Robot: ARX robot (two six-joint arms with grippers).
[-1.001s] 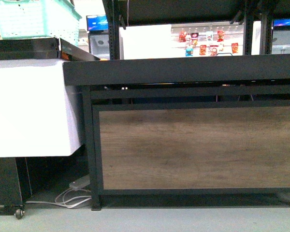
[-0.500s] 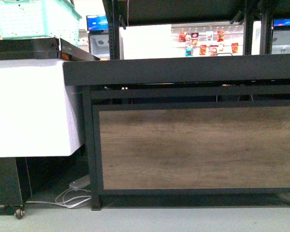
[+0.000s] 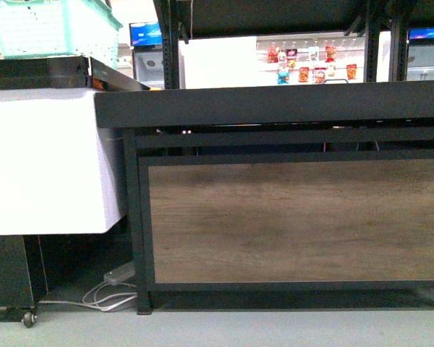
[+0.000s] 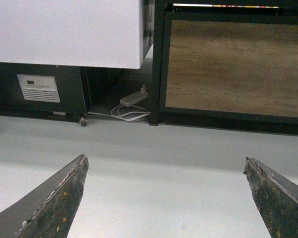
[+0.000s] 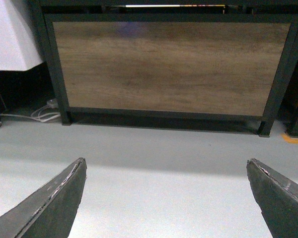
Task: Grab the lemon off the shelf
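The shelf [image 3: 275,105] is a black metal-framed stand with a brown wood-grain front panel [image 3: 296,220], straight ahead in the front view; its deck top is seen edge-on. The lemon is out of view. The shelf's panel also shows in the left wrist view [image 4: 236,67] and in the right wrist view [image 5: 171,67]. My left gripper [image 4: 165,166] is open and empty, low above the grey floor. My right gripper [image 5: 166,166] is open and empty, also above the floor, facing the panel. Neither arm shows in the front view.
A white cabinet [image 3: 50,163] on castors stands left of the shelf, with a mint-green basket [image 3: 54,27] on top. A white power strip and cables [image 3: 112,285] lie on the floor between them. A white display with packaged goods [image 3: 304,65] is behind.
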